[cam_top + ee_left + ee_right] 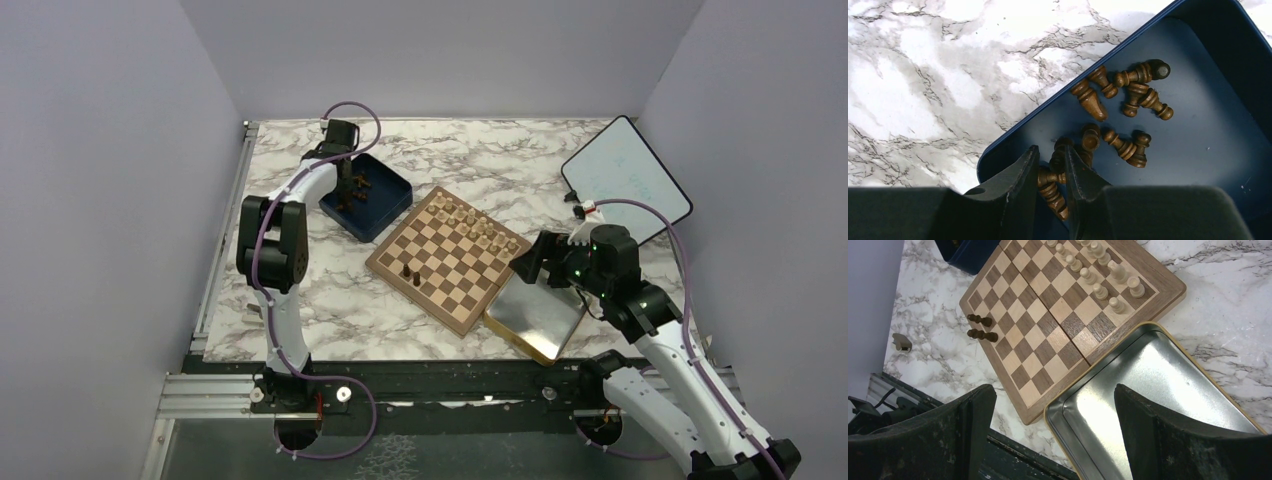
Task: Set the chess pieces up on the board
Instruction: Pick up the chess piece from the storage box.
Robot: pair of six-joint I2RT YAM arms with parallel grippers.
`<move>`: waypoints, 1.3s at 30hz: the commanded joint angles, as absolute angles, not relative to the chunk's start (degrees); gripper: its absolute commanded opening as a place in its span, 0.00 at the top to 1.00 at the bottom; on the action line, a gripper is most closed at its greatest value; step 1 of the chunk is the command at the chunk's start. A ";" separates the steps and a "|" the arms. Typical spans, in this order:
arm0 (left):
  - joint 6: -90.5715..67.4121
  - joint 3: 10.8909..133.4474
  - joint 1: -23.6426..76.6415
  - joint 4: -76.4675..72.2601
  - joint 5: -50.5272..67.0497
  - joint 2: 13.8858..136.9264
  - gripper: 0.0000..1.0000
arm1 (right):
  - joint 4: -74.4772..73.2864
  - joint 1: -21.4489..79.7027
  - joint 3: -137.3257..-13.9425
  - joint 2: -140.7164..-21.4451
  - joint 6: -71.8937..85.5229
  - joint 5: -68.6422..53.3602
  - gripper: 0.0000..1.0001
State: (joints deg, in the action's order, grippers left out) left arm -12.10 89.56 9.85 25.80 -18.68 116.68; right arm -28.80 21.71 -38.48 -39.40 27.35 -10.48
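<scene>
My left gripper reaches down into the dark blue box, where several dark brown chess pieces lie on their sides. In the left wrist view its fingers stand close together with one lying dark piece spanning the gap between them, over another piece. The board sits mid-table, with two dark pieces upright near its left edge; the right wrist view shows them too. My right gripper hovers open and empty near the board's right corner.
Pale beige chessmen fill the board's far rows. A gold-rimmed metal tray lies against the board's right side, under my right gripper. A white slate with a dark frame rests at the back right. Grey walls enclose the table.
</scene>
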 commanded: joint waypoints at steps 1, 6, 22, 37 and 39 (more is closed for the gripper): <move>-11.25 90.88 9.67 25.69 -18.87 118.65 0.74 | -28.13 22.14 -37.99 -38.69 27.06 -9.22 0.06; -11.07 90.88 9.67 25.75 -18.53 119.17 0.74 | -28.14 22.08 -38.05 -38.62 27.03 -9.27 0.06; -11.70 92.15 10.03 27.87 -11.85 112.67 0.88 | -27.80 22.11 -37.81 -38.58 27.07 -9.14 0.06; -12.70 93.29 12.14 33.08 -8.24 106.35 0.90 | -28.21 22.06 -38.09 -38.49 27.16 -9.03 0.06; -12.54 92.81 12.70 33.46 -7.37 105.06 0.90 | -28.27 22.05 -38.08 -38.52 27.16 -9.12 0.06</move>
